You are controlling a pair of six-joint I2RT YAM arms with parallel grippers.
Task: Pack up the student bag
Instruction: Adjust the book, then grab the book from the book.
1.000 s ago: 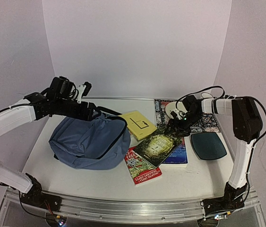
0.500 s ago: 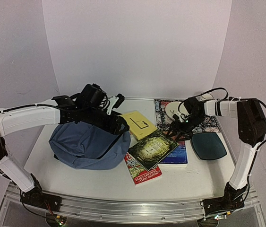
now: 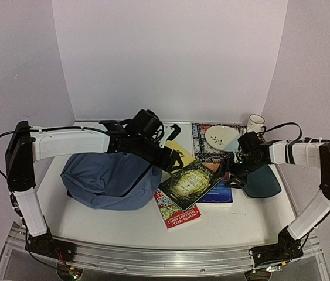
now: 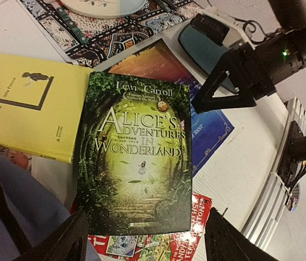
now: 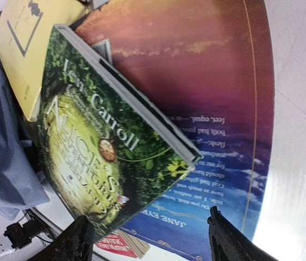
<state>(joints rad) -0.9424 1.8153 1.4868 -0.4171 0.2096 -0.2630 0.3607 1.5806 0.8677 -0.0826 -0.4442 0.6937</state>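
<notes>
The student bag [image 3: 106,178] is slate-blue and lies slumped at the left; an edge of it shows in the left wrist view [image 4: 8,209]. My left arm reaches over it, and my left gripper [image 3: 169,161] hangs open above the near end of the green Alice in Wonderland book [image 3: 189,182] [image 4: 136,152], holding nothing. That book lies across a red book [image 3: 176,212], a yellow book [image 4: 27,106] and a blue-purple Jane Eyre book [image 3: 220,194] [image 5: 212,103]. My right gripper [image 3: 235,172] [image 5: 153,242] is open and empty, low over the Jane Eyre book beside the green book's [image 5: 95,147] right corner.
A dark teal oval pad [image 3: 264,181] lies right of the books. Behind them a patterned mat [image 3: 201,140] carries a white plate [image 3: 222,137], with a white mug [image 3: 256,123] at the back right. The two grippers are close together over the book pile.
My left arm swung right from over the bag to above the books. My right gripper drew back right and nearer, off the green book's far corner.
</notes>
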